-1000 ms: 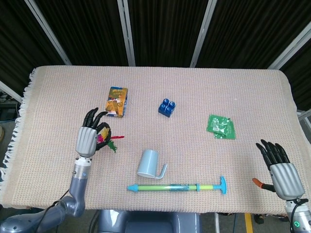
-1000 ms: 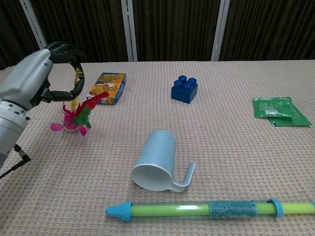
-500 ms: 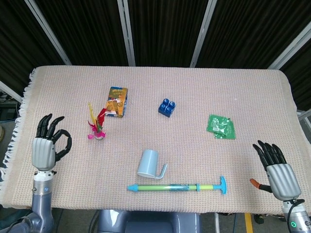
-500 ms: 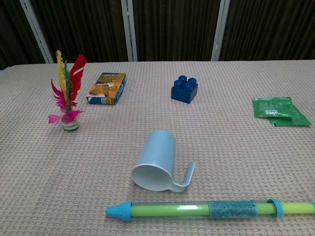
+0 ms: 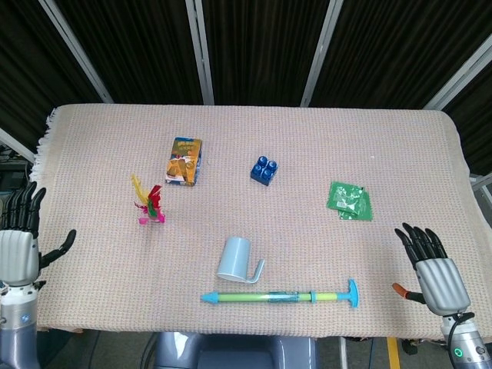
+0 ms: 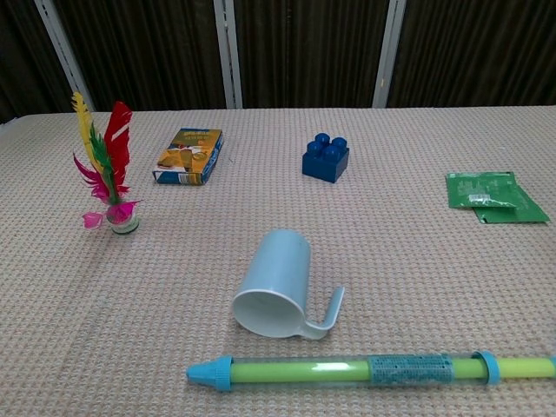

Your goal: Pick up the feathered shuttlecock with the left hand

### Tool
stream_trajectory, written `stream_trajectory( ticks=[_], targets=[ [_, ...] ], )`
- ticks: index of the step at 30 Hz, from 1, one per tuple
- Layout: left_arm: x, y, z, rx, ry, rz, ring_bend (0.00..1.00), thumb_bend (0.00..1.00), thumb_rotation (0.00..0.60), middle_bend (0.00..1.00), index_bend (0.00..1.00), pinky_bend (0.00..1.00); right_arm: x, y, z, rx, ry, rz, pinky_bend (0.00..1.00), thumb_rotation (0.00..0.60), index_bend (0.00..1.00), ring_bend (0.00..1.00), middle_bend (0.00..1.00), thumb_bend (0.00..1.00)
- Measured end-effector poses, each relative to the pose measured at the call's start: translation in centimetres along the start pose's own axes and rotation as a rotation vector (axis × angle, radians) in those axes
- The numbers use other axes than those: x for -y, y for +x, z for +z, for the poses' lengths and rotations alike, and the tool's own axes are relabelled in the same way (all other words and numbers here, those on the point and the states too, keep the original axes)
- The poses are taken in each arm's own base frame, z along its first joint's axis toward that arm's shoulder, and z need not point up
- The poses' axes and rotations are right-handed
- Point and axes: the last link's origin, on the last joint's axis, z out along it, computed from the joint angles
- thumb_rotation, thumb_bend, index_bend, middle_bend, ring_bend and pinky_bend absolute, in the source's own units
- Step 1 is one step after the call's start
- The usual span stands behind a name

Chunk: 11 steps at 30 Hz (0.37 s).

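So the feathered shuttlecock (image 5: 149, 206) is standing upright on its base on the tan table cloth (image 5: 307, 154), over on the left part of the table, feathers sticking up red, yellow, green and pink. Nothing is touching it.

The left hand (image 5: 18, 244) is way off at the left edge of the table, well apart from the shuttlecock, fingers straight and spread, thumb out to the side, holding nothing. The right hand (image 5: 433, 265) is down at the near right corner, fingers also splayed and empty. There's a small orange bit right beside it, can't really tell what that is.

Other stuff around:
- an orange snack box (image 5: 184, 161) just behind the shuttlecock
- a blue building brick (image 5: 264, 169) mid-table
- a green packet (image 5: 350, 200) on the right
- a light blue cup (image 5: 235, 259) lying on its side, with a green and blue pump tube (image 5: 280, 296) in front of it.
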Motion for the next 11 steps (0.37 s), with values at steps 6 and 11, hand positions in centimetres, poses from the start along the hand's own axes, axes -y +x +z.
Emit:
stream_trajectory(
  ticks=[6, 11],
  targets=[
    [0.5, 3.2, -3.8, 0.283, 0.148, 0.224, 0.00, 0.19, 0.600, 0.00, 0.00, 0.00, 0.1, 0.0, -0.1, 0.013, 0.004, -0.006, 0.00, 0.600, 0.00, 0.00, 0.00, 0.00],
    [1.3, 4.8, -5.7, 0.439, 0.260, 0.289, 0.00, 0.19, 0.600, 0.00, 0.01, 0.00, -0.1, 0.2, -0.3, 0.009, 0.004, 0.003, 0.00, 0.600, 0.00, 0.00, 0.00, 0.00]
  ],
)
